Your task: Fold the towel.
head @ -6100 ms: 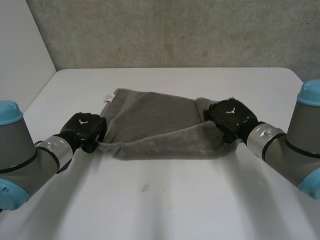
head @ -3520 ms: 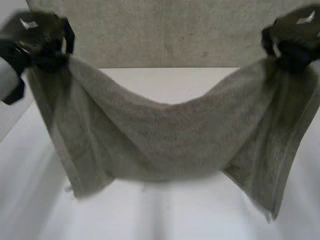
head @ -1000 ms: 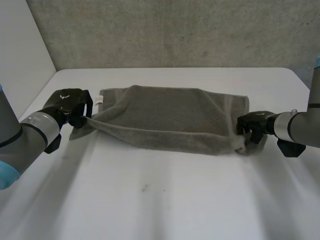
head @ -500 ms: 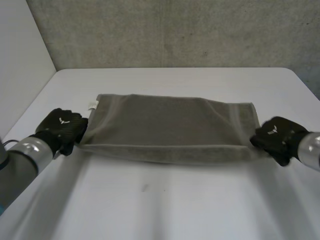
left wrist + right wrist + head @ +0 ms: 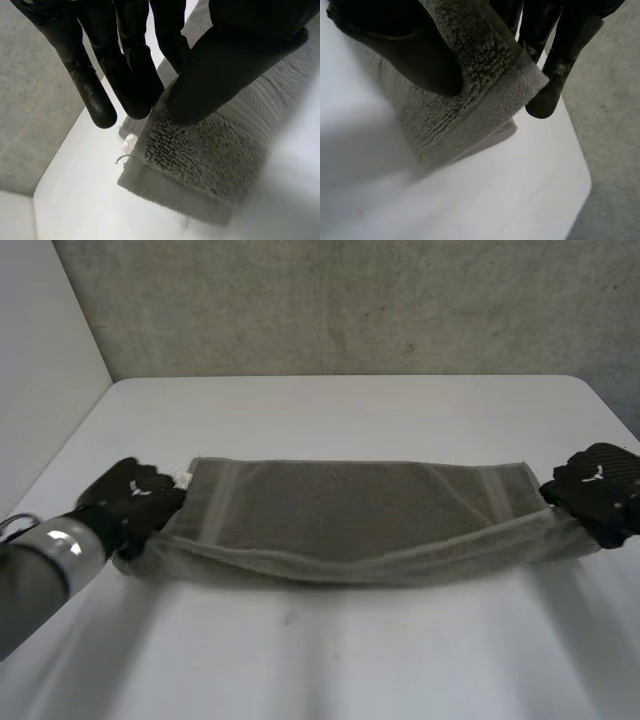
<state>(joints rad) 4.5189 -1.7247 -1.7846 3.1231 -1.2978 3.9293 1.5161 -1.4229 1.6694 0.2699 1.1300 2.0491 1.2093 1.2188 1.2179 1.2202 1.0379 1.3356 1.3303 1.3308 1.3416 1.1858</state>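
Note:
A grey towel lies stretched across the white table, its near edge held up off the table. My left hand holds its left end, thumb and fingers pinching the cloth there. In the left wrist view the thumb presses the towel's corner against the fingers. My right hand holds the towel's right end. In the right wrist view the thumb and fingers pinch the towel's edge, lifted a little off the table.
A grey concrete wall rises behind the table's far edge. The table's left edge runs along a pale side wall. A grey floor lies beyond the table's right corner.
Both hands have pulled the towel toward the near side and drawn it out wider. Its front edge now hangs slightly raised between the hands.

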